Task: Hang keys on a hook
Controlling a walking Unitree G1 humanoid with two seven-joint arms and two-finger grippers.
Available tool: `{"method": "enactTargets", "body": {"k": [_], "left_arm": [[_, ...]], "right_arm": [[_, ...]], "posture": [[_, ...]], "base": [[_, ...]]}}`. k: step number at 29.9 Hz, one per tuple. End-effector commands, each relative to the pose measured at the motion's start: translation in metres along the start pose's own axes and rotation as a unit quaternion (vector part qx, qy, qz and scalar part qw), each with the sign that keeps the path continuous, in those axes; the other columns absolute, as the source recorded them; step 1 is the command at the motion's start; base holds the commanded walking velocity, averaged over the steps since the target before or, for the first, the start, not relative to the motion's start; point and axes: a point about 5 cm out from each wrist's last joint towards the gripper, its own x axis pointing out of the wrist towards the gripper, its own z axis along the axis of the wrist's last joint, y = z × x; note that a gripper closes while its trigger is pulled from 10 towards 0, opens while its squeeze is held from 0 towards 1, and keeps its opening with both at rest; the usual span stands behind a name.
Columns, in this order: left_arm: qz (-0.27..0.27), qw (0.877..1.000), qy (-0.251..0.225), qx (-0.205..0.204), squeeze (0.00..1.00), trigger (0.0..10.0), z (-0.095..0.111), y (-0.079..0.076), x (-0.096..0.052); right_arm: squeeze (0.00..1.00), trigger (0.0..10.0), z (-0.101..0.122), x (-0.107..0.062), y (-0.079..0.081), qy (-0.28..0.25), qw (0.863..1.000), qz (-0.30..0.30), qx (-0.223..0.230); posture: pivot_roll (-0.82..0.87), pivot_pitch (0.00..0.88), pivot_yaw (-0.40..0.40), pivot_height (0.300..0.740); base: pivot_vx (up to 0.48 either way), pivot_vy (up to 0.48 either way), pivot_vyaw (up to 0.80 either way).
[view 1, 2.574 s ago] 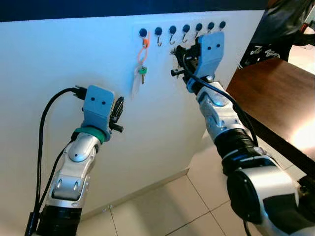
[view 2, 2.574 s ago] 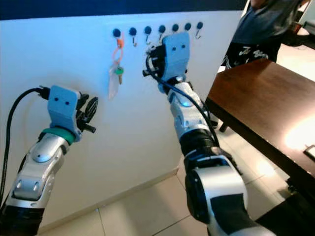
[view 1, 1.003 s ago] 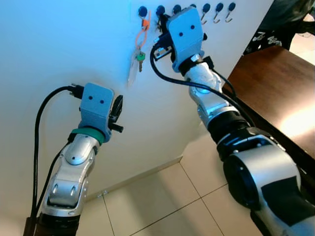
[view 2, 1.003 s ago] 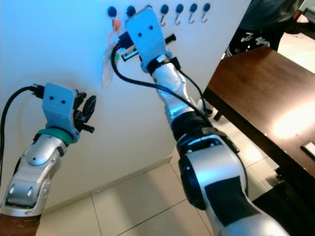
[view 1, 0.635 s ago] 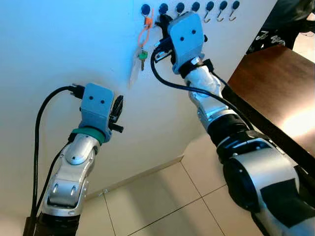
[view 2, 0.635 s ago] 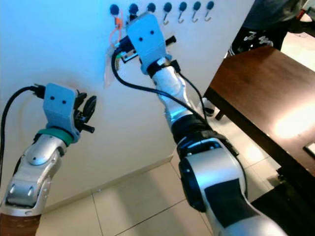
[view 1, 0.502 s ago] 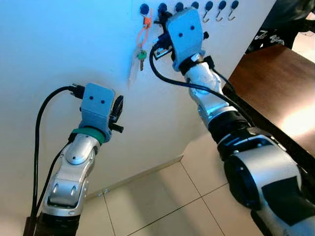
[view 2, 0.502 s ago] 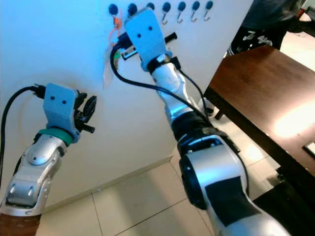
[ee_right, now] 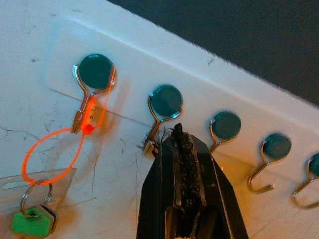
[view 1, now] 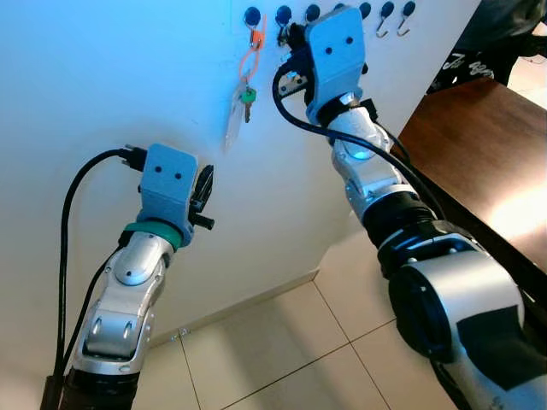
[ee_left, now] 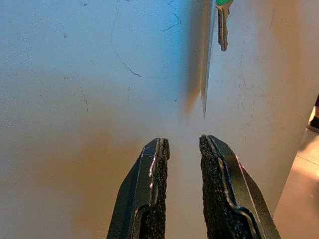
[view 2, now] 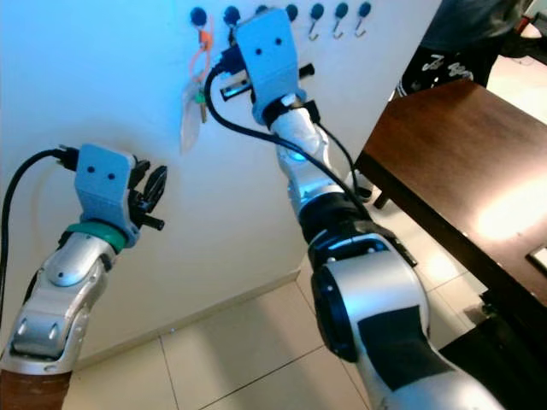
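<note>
A green-headed key [view 1: 245, 96] with a clear tag [view 1: 232, 126] hangs by an orange loop [ee_right: 75, 149] from the leftmost hook [ee_right: 95, 71] of a row of several blue-capped hooks on the white wall. My right gripper [ee_right: 178, 133] is shut and holds nothing. Its tips sit just below the second hook [ee_right: 166, 99], beside the loop. In the eye views its blue wrist housing [view 1: 335, 47] partly covers the fingers. My left gripper [ee_left: 183, 141] is lower, pointing at the wall under the tag, with a narrow gap between its fingers and nothing in it.
A dark brown table [view 1: 479, 145] stands to the right, close to my right arm. A person in dark clothes [view 1: 504, 34] is behind it at the upper right. Beige tiled floor [view 1: 282, 350] lies below the wall. A black cable [view 1: 73, 231] loops off my left arm.
My right gripper moved left along the hook row from the middle hooks to the second hook, then edged slightly right. The key stays hanging; the left arm has not moved.
</note>
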Motion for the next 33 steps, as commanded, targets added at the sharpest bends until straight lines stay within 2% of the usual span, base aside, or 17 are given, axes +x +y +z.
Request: {"method": "enactTargets", "body": {"k": [1, 4, 5, 7, 8, 11, 14, 16, 20, 25, 27, 33], "left_arm": [[-0.003, 1.000, 0.005, 0.002, 0.00, 10.0, -0.003, -0.002, 0.000], [-0.001, 1.000, 0.006, 0.003, 0.00, 10.0, -0.003, -0.001, 0.000], [-0.001, 1.000, 0.007, 0.003, 0.00, 10.0, -0.003, 0.000, 0.000], [0.000, 1.000, 0.007, 0.004, 0.00, 10.0, -0.003, 0.000, 0.000], [0.000, 1.000, 0.006, 0.004, 0.00, 10.0, -0.003, 0.000, 0.001], [0.000, 1.000, 0.006, 0.004, 0.00, 10.0, -0.002, -0.001, 0.001], [-0.001, 1.000, 0.005, 0.004, 0.00, 10.0, -0.002, -0.001, 0.001], [-0.001, 1.000, 0.005, 0.004, 0.00, 10.0, -0.002, -0.001, 0.001], [-0.002, 1.000, 0.006, 0.004, 0.00, 10.0, -0.003, -0.001, 0.001], [-0.002, 1.000, 0.006, 0.004, 0.00, 10.0, -0.002, -0.001, 0.001], [-0.002, 1.000, 0.007, 0.005, 0.00, 10.0, -0.003, -0.001, 0.001], [-0.004, 1.000, 0.007, 0.005, 0.00, 10.0, -0.003, 0.000, 0.001]], "right_arm": [[0.00, 10.0, -0.003, 0.000, -0.001, 0.016, 0.999, -0.009, 0.027], [0.00, 10.0, -0.008, -0.001, -0.001, 0.034, 0.998, -0.006, 0.047], [0.00, 10.0, -0.009, -0.001, 0.001, 0.037, 0.999, 0.005, 0.035], [0.00, 10.0, -0.010, -0.002, 0.006, 0.035, 0.999, 0.025, -0.001], [0.00, 10.0, -0.007, -0.002, 0.008, 0.027, 0.998, 0.037, -0.043], [0.00, 10.0, -0.006, -0.001, 0.009, 0.022, 0.996, 0.045, -0.069], [0.00, 10.0, 0.001, 0.000, 0.012, -0.008, 0.986, 0.056, -0.158], [0.00, 10.0, 0.001, 0.000, 0.012, -0.008, 0.986, 0.056, -0.158], [0.00, 10.0, 0.012, 0.000, 0.012, -0.061, 0.981, 0.036, -0.182], [0.00, 10.0, 0.015, -0.001, 0.010, -0.077, 0.981, 0.022, -0.178], [0.00, 10.0, 0.019, -0.004, 0.003, -0.104, 0.980, -0.009, -0.170], [0.00, 10.0, 0.019, -0.010, -0.004, -0.126, 0.976, -0.045, -0.171]], "posture": [[0.14, 0.148, -0.019, 0.740], [0.14, 0.146, -0.019, 0.740], [0.14, 0.146, -0.019, 0.740], [0.14, 0.144, -0.019, 0.740], [0.14, 0.144, -0.020, 0.740], [0.14, 0.144, -0.020, 0.740], [0.14, 0.146, -0.019, 0.740], [0.14, 0.146, -0.019, 0.740], [0.14, 0.146, -0.019, 0.740], [0.14, 0.146, -0.020, 0.740], [0.14, 0.148, -0.017, 0.740], [0.14, 0.148, -0.017, 0.740]], "base": [[0.000, 0.000, 0.00], [0.000, 0.000, 0.00], [0.000, 0.000, 0.00], [0.000, 0.000, 0.00], [0.000, 0.000, 0.00], [0.000, 0.000, 0.00], [0.000, 0.000, 0.00], [0.000, 0.000, 0.00], [0.000, 0.000, 0.00], [0.000, 0.000, 0.00], [0.000, 0.000, 0.00], [0.000, 0.000, 0.00]]}}
